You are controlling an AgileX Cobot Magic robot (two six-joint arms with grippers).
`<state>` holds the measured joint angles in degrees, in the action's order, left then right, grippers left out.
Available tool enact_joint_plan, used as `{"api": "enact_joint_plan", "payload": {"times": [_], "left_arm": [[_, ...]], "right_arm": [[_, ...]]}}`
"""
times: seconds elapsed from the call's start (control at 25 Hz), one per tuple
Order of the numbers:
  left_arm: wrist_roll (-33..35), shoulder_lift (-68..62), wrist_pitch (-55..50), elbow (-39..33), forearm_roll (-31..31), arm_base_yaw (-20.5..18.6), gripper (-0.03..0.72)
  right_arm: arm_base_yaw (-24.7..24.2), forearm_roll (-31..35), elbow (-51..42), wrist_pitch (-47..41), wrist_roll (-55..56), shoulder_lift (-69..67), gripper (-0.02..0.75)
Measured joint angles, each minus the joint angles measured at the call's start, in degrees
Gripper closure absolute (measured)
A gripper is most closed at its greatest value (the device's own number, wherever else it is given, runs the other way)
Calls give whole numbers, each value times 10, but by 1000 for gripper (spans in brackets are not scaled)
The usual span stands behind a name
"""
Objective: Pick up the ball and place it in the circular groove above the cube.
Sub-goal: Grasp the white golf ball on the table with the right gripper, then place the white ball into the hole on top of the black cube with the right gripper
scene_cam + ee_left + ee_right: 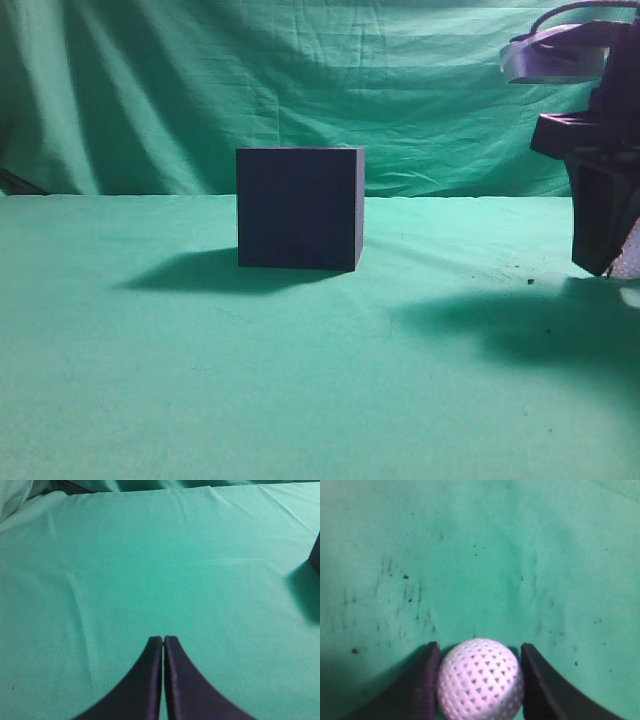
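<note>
Ball: we see the white dimpled ball (481, 679) at 6 o'clock in the right wrist view, sitting betw. the two dark jaws of the right gripper (480, 677).
Right gripper: jaws clamped on the ball, one touching each side. In the exterior view the gripper (603, 262) hangs at 3 o'clock, tip just above the surface; ball itself mostly hidden there, only a pale bit at the frame edge, can't tell more.
Left gripper: in the left wrist view, the left gripper (163, 639) is at 6 o'clock, jaws pressed together w/ nothing betw. them, over bare cloth. We don't see it in the exterior view.
Cube: the dark cube (299, 208) stands upright nr. the centre of the exterior view, slightly toward 9 o'clock, well apart from the right gripper. Its shadow falls toward 8 o'clock. A dark sliver of it (316, 555) shows at 3 o'clock in the left wrist view. Its top face isn't visible from this height.
Surface: green cloth surface (200, 380), w/ small dark specks around the ball; a green backdrop (300, 70) hangs in folds at 12 o'clock.
</note>
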<state>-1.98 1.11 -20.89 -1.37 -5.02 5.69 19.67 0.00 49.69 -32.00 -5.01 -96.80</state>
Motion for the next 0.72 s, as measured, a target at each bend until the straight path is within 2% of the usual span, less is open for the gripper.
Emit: {"api": "enact_joint_plan", "payload": {"times": [0.2, 0.36, 0.44, 0.56, 0.72], "left_arm": [[0, 0, 0, 0, 0, 0, 688], [0, 0, 0, 0, 0, 0, 688], [0, 0, 0, 0, 0, 0, 688], [0, 0, 0, 0, 0, 0, 688], [0, 0, 0, 0, 0, 0, 688]], "right_arm": [[1, 0, 43, -62, 8, -2, 426], [2, 26, 144, -151, 10, -3, 426], [16, 51, 225, -201, 12, -3, 426], [56, 60, 286, -221, 12, -3, 426], [137, 62, 318, -201, 4, -4, 426]]}}
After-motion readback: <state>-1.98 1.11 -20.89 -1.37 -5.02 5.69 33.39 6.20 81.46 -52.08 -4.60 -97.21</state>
